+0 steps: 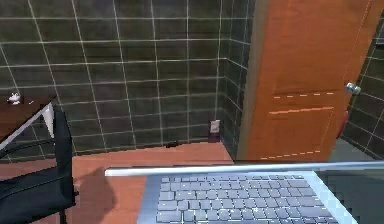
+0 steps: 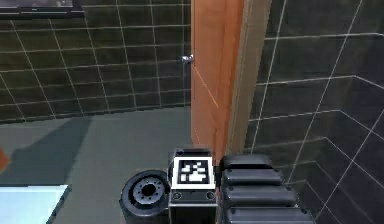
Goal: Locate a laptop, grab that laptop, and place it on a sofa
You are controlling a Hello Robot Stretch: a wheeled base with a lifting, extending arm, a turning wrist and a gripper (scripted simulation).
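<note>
A silver laptop with grey keys spreads across the bottom of the forward view, very close to the camera. A pale flat corner lies at the arm side view's bottom left. The arm rises from the bottom edge of that view, with a white marked square at its end. Left of the square sits the gripper, a dark round body whose far end I cannot make out. Whether it holds anything I cannot tell.
An orange door with a metal knob stands open on the forward view's right; its edge rises just beyond the arm. Dark tiled walls close the corner. A dark desk and black chair stand at the left.
</note>
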